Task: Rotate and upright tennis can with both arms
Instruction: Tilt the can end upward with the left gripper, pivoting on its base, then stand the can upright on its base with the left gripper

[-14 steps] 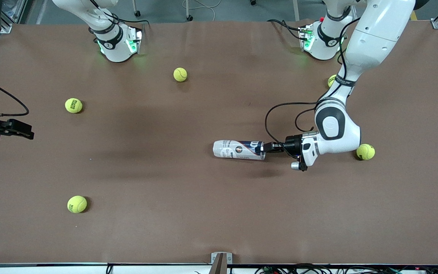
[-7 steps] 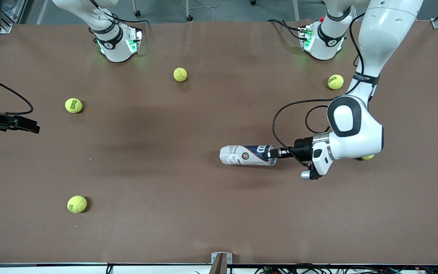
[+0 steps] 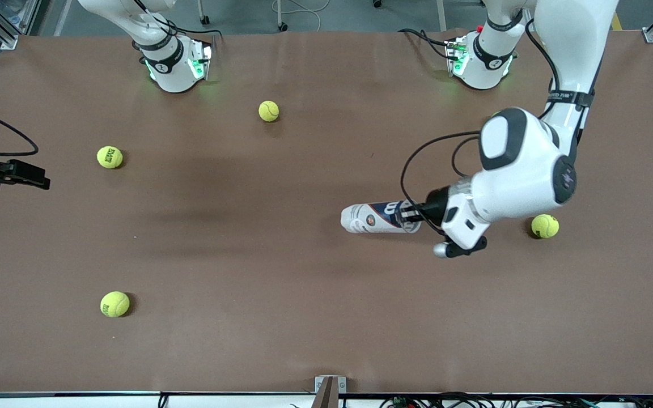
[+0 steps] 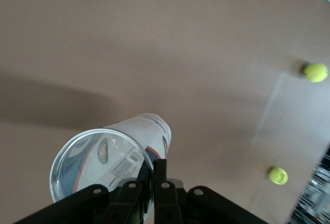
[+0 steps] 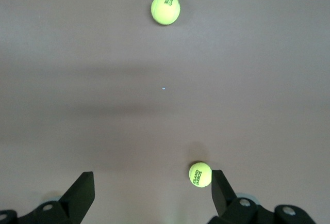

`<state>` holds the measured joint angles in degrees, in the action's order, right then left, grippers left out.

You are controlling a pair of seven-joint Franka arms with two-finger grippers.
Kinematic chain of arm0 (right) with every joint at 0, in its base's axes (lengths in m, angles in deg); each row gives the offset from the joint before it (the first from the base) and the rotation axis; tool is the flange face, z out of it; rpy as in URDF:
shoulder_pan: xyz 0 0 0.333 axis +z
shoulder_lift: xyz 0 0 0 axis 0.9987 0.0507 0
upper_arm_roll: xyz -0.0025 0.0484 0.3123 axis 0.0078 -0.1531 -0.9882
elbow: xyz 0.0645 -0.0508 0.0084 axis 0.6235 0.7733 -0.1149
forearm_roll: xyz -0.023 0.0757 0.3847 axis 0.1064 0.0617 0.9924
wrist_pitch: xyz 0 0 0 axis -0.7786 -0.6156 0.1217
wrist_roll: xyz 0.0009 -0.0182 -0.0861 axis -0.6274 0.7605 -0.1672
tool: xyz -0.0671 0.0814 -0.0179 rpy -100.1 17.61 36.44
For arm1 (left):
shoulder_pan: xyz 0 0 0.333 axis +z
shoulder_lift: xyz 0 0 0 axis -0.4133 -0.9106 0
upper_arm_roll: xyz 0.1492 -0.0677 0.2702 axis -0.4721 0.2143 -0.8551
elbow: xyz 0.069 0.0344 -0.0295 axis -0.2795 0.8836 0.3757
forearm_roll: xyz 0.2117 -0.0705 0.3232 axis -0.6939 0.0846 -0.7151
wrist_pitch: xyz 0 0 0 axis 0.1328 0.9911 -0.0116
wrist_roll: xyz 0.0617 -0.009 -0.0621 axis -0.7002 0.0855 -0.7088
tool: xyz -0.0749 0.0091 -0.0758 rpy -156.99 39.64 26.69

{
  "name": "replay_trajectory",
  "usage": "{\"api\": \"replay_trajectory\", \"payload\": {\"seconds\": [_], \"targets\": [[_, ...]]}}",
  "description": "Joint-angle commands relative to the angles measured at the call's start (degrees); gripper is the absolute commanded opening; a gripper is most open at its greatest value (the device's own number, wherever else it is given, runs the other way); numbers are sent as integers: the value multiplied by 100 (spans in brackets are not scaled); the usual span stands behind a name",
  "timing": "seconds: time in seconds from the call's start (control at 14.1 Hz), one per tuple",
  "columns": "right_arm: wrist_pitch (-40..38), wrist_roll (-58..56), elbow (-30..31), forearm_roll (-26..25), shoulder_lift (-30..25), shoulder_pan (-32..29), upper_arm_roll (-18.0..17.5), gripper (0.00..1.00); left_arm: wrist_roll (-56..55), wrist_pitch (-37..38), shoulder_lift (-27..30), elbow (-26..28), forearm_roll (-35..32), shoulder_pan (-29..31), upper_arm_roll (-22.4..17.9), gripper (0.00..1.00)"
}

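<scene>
Jaws of left gripper [image 3: 407, 213] clamped on can [image 3: 376, 219] by its rim, can tilted above mid-bench [image 3: 281, 255]. Right gripper [image 5: 152, 193] wide apart, waiting over bench's right-arm end near 2 balls. Best done slowly: swing base down, keep rim pinch firm, bring right gripper in to steady.

Both arms have glossy white shells with black bands at the joints. The left arm [image 3: 522, 170] carries a dark grey oval cap on its round joint, a small printed black band and looping black cables. Both bases glow green. The left gripper [image 3: 408, 213] and the right gripper [image 3: 20, 174] are black, with round screws.
</scene>
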<state>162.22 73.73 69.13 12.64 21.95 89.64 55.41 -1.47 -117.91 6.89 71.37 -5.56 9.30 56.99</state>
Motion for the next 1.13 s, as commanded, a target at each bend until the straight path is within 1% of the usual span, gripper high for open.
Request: {"api": "replay_trajectory", "payload": {"seconds": [0.0, 0.28, 0.35, 0.5, 0.64, 0.71, 0.78, 0.99, 1.06], "targets": [[-102, -40, 149, 94, -275, -236, -150, 100, -1210, 226, -27, -469, -1099, -561, -52, 0], [-189, -109, 123, 42, -346, -272, -167, 100, -2748, 296, -97, -505, -2778, -1536, -61, 0], [-224, -101, 132, 24, -364, -263, -176, 100, -3057, 375, -176, -514, -3060, -1826, -96, 0], [-365, -75, 141, 42, -469, -263, -185, 100, -3436, 463, -430, -732, -3343, -2222, -131, 0], [-339, -92, 176, 16, -574, -237, -254, 100, -3779, 638, -711, -935, -3738, -2556, -149, 0], [-260, -92, 298, -46, -697, -272, -299, 100, -3928, 683, -826, -970, -3923, -2706, -149, 0], [-164, -92, 508, -55, -863, -298, -299, 100, -3991, 692, -879, -971, -4020, -2803, -157, 0], [249, -110, 1281, -64, -1505, -307, -299, 100, -4000, 683, -1011, -971, -4039, -2865, -158, 0], [259, -127, 1379, -64, -1620, -307, -299, 100, -4000, 683, -1038, -971, -4039, -2874, -158, 0]]}}
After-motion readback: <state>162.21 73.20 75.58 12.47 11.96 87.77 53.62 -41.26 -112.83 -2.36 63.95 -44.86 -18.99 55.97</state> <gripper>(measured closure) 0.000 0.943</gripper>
